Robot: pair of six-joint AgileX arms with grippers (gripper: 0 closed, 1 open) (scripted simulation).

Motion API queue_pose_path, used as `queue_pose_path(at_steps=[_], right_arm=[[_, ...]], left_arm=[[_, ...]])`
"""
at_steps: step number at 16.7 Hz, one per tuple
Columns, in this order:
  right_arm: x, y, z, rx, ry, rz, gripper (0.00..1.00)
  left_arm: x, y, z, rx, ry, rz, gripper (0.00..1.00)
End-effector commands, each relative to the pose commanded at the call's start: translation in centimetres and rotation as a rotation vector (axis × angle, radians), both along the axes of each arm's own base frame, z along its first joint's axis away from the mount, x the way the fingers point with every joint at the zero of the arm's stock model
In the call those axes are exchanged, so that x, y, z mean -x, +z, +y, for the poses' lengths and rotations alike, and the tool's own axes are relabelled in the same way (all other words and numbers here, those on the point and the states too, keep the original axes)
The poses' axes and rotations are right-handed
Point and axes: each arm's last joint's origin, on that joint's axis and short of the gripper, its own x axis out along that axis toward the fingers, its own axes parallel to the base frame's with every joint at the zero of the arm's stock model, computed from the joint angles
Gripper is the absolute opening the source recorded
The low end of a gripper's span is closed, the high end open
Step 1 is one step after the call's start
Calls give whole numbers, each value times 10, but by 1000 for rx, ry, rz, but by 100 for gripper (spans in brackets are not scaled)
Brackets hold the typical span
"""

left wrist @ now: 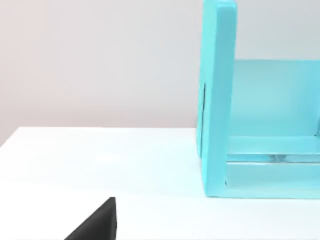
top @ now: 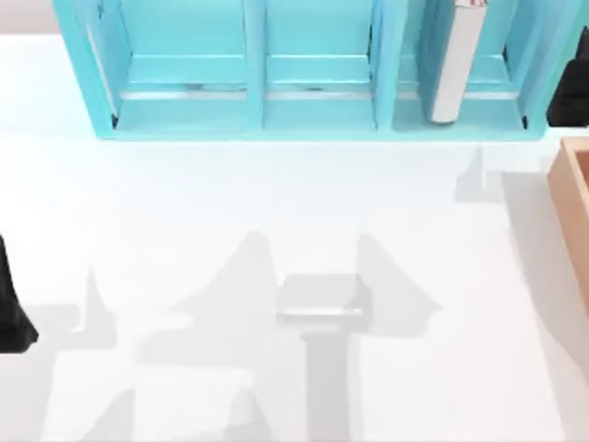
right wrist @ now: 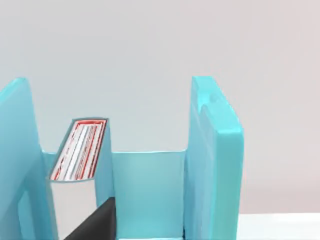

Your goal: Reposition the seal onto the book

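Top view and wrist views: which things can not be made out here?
- Wooden box: cut off by the top view's right edge.
- Left claw: a dark part at the left edge, cut off.
- Right claw: a dark part at the right edge, cut off.
- Object in the bookshelf: a grey-white upright thing, top cut off.

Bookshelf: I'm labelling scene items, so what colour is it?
Light cyan; the bookshelf shows best in the top view.

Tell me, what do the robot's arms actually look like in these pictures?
Little of them appears. The left arm is a plain matte black, angular shape at the table's left edge, and the right arm a similar black block at the right, by the cyan bookshelf. Each wrist view catches a black, wedge-shaped piece. No cables or markings are visible.
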Motion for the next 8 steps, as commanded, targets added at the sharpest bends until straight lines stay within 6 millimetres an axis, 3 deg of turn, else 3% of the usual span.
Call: queue_pose_path(at_steps=[4, 8], right_arm=[[-59, -54, 41, 8, -6, 72, 100], [-87, -111, 73, 5, -7, 109, 100]], left_arm=[[0, 0, 0, 0, 0, 0, 100], [0, 0, 0, 0, 0, 0, 100]])
